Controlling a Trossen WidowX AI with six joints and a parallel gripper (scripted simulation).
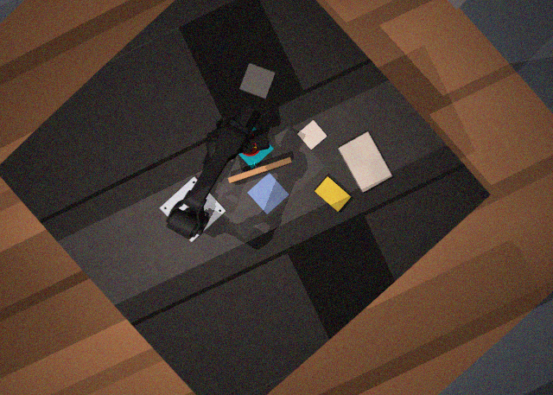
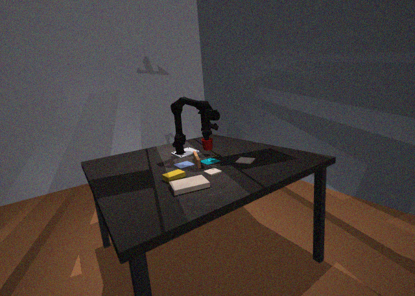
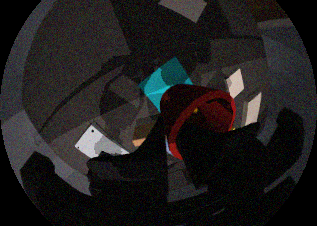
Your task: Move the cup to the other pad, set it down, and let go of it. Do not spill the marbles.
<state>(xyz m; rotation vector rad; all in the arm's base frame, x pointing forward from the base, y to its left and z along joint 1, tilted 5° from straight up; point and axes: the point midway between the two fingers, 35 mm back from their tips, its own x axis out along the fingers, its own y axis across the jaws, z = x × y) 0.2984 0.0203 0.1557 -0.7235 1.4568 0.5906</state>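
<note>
The red cup (image 1: pixel 251 150) (image 2: pixel 207 144) (image 3: pixel 181 101) is held in the air, roughly upright in the exterior view. My gripper (image 2: pixel 207 138) (image 3: pixel 165 118) is shut on its wall, with one finger inside the cup and one outside. A bit of yellow, apparently a marble, shows inside the cup in the wrist view; the other contents are hidden. The teal pad (image 1: pixel 256 159) (image 2: pixel 209 160) (image 3: pixel 153 91) lies below the cup, partly covered by it and the arm in the top view. The blue pad (image 1: pixel 268 193) (image 2: pixel 183 164) lies on the other side of the wooden bar.
The wooden bar (image 1: pixel 259 170) (image 2: pixel 196 159) stands between the pads. A yellow block (image 1: pixel 332 193) (image 2: pixel 173 175), a large beige block (image 1: pixel 365 162) (image 2: pixel 190 184) and a small pale square (image 1: pixel 312 134) (image 2: pixel 213 171) lie to one side. A grey square (image 1: pixel 257 80) (image 2: pixel 245 160) lies beyond the teal pad.
</note>
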